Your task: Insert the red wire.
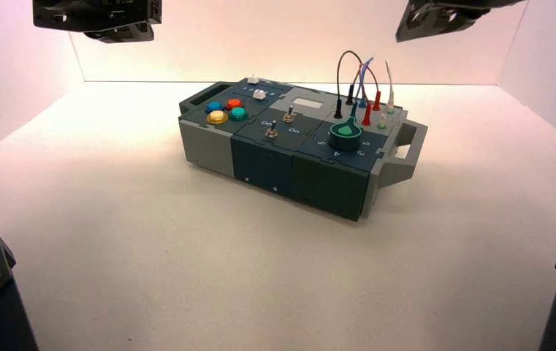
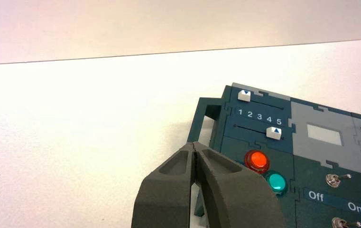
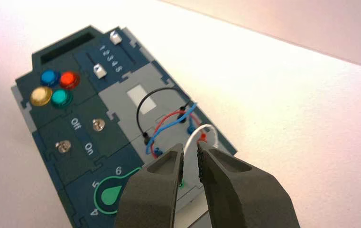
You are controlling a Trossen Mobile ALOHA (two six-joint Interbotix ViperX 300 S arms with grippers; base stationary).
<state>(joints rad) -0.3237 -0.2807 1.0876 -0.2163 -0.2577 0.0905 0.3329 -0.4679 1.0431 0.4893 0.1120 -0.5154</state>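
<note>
Right gripper [image 3: 191, 146]: fingers spread with a slim gap, up above the box's right end, apart from the wires. Left gripper [image 2: 193, 144]: fingers pressed together, up at far left. Red wire [image 3: 169, 114]: thin arch, both slim red plugs standing on the box's [image 1: 260, 157] right grey panel, among black [image 1: 338, 73], blue [image 3: 171, 125] and white [image 3: 196, 130] wires. Box is blocky, interlocking dark and grey panels; round green knob [image 1: 345, 136] in front of the plugs.

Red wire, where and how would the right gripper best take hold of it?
I'd take the red wire by its red plug nearer the knob, with the right gripper coming from above: that plug stands upright, while the thin, arched lead has the blue wire crossing it.
</note>
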